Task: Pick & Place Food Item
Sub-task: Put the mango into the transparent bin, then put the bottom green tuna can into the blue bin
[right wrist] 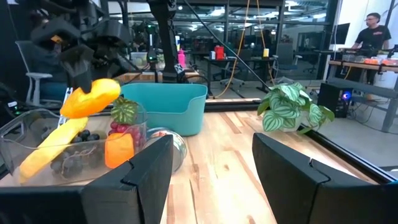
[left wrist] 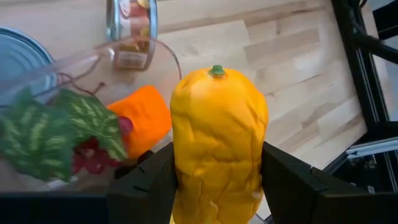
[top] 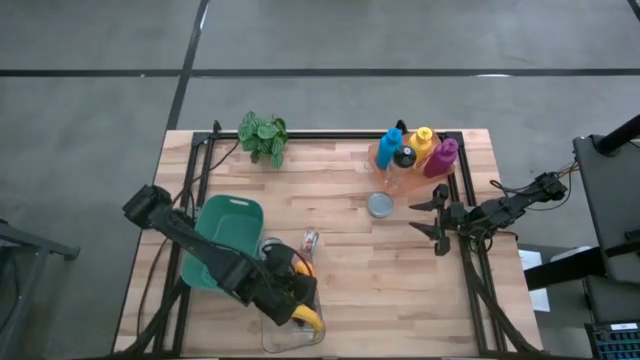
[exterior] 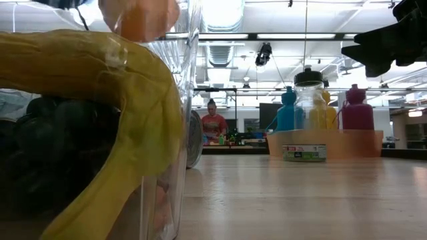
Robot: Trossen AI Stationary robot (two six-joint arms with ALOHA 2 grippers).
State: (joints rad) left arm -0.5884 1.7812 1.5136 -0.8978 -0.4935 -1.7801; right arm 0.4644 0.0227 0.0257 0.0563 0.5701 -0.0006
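Your left end effector (left wrist: 217, 186) is pinching a yellow-orange squash (left wrist: 217, 137) between its two dark fingers, and you have it lifted clear above the clear plastic bin (top: 290, 330) at the near left of the tabletop (top: 380, 280). From the right wrist view you can see the squash (right wrist: 92, 98) hanging in the air over the bin (right wrist: 56, 149), not touching anything below it. So the pick looks done; the place is what you have left. Inside the bin remain a long yellow banana (right wrist: 50, 146), an orange carrot-like piece (right wrist: 119, 149), dark grapes (right wrist: 78, 158) and a red fruit with green leaves (left wrist: 68, 134). The teal tub (top: 222, 235) sits just behind the bin on the left side, and the part of its inside that you can see is empty. A small tin can (top: 310, 241) lies on its side just beside the bin, and a round lid or can (top: 381, 205) sits near the middle. Your right end effector (top: 437, 218) waits with its fingers spread and holding nothing, at the right side of the tabletop, near the tray of coloured bottles (top: 415, 152). A potted plant (top: 263, 135) stands at the far edge. You still need to release the squash.
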